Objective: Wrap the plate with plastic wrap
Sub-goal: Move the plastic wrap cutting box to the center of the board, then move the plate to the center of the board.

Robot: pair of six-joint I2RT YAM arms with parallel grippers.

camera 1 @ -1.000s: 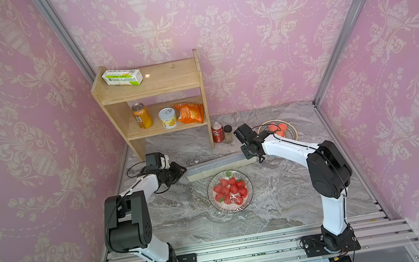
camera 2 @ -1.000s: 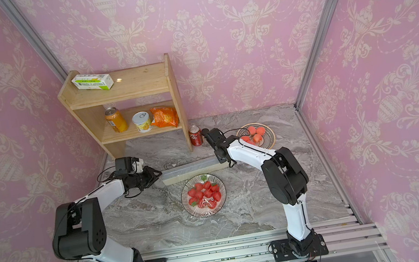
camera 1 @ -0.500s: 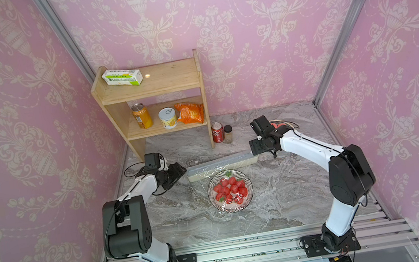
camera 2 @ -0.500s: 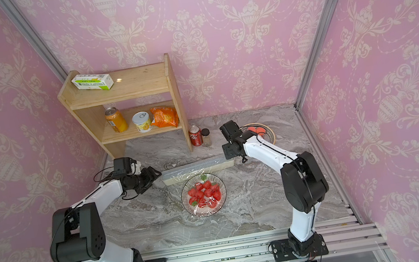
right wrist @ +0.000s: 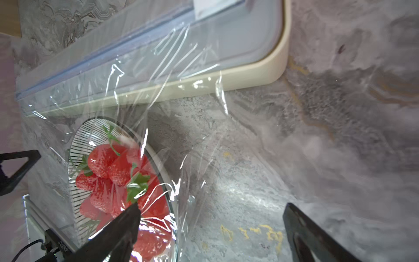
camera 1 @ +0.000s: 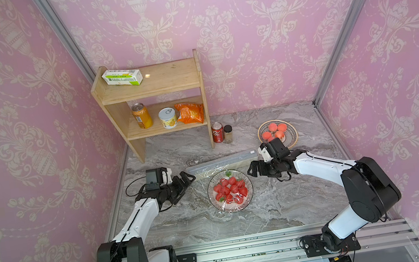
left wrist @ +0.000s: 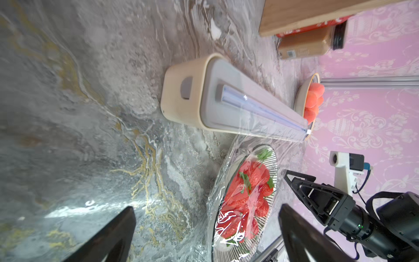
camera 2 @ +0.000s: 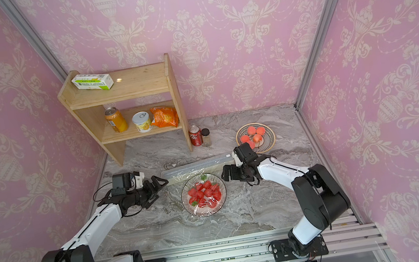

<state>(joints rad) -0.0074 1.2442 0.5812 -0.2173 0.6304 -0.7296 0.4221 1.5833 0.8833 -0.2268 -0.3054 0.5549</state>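
Note:
A striped plate (camera 1: 249,187) (camera 2: 222,191) of strawberries sits mid-table. Clear plastic wrap (camera 1: 210,170) (right wrist: 158,74) runs from the long cream box (camera 1: 221,161) (camera 2: 196,165) just behind it and lies crinkled over the plate (left wrist: 273,163) (right wrist: 84,133). My left gripper (camera 1: 188,178) (camera 2: 160,182) is open at the box's left end (left wrist: 181,97), holding nothing (left wrist: 206,207). My right gripper (camera 1: 251,172) (camera 2: 225,175) is open beside the plate's right rim, below the box's right end (right wrist: 260,72), also empty (right wrist: 212,205).
A wooden shelf (camera 1: 162,84) at the back left carries a green-and-white carton (camera 1: 122,77), two cans and an orange bag. A red can (camera 1: 217,132) and a spice jar (camera 1: 228,133) stand beside it. A bowl of peaches (camera 1: 292,136) sits behind my right wrist.
Both grippers have opened. The right gripper left the box's right end and moved forward beside the plate; the left one drew back slightly from the box's left end.

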